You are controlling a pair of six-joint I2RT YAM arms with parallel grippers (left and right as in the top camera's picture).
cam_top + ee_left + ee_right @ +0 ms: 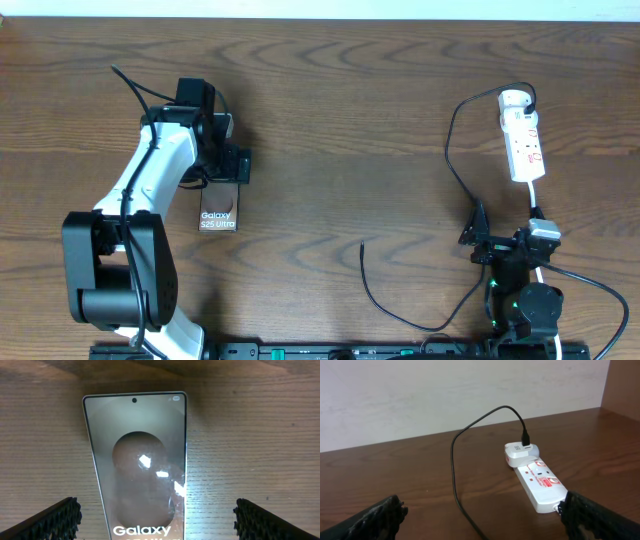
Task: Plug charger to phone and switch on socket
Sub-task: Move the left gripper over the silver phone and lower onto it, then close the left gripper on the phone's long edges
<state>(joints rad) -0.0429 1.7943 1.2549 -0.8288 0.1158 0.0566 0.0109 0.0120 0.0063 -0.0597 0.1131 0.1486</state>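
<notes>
The bronze-gold phone [218,212] lies flat on the wooden table with its "Galaxy" lettering up. In the left wrist view the phone [137,455] fills the middle. My left gripper [232,168] hovers open over its far end, one finger on each side of the phone [157,527], touching nothing. The white socket [522,140] lies at the far right, seen again in the right wrist view [540,482]. The black charger [452,165] runs from a white adapter [520,452] on the socket, and its free tip [362,245] rests on the table. My right gripper [508,238] is open and empty [482,527].
A thick white cord [537,200] leaves the socket's near end and passes by my right gripper. The charger's loop [420,322] curls near the front edge. A pale wall [445,395] stands behind the table.
</notes>
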